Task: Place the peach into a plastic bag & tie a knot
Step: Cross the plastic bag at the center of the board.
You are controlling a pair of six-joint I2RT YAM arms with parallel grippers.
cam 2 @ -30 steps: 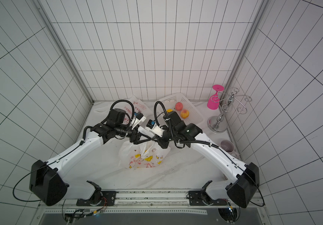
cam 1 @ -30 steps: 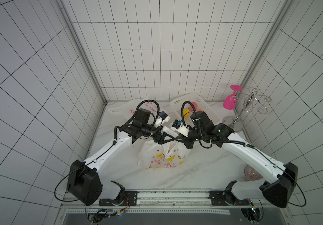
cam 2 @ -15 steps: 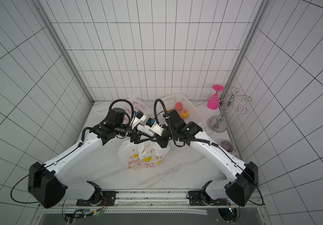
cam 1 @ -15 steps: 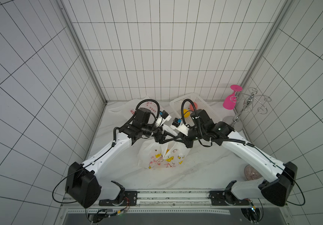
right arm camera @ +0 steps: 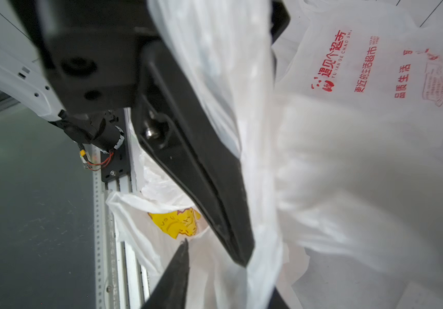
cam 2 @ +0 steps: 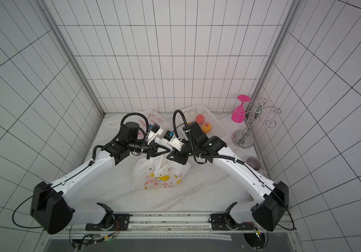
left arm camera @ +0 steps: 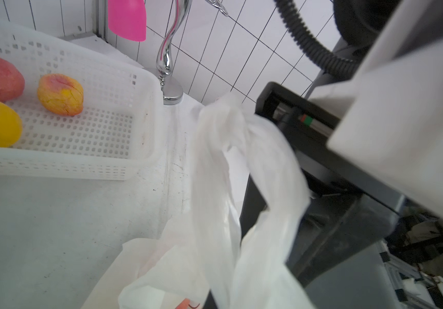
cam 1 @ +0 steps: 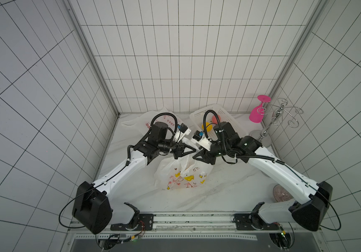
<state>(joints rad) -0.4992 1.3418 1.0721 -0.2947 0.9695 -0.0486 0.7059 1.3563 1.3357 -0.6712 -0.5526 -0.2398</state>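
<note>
Bag [cam 1: 181, 176] upright, handles [left arm camera: 241, 149] pointing up, pinched by left gripper [cam 1: 195, 149].

The printed bag [cam 2: 161, 174] stands on the table [cam 2: 208, 192]. Above it the closed left pincer [cam 2: 170, 150] nearly touches the right pincer [cam 2: 169, 155]. Two peaches [cam 2: 206, 127] lie in the basket [cam 2: 218, 126].

plastic bag [cam 1: 181, 176]: white, printed, upright on table [cam 1: 223, 196], handles raised | peach [cam 2: 206, 127]: orange-yellow, in basket [cam 2: 218, 129]

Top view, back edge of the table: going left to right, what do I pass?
flat red-printed plastic bag → white perforated basket → pink wine glass, hanging upside down
</note>
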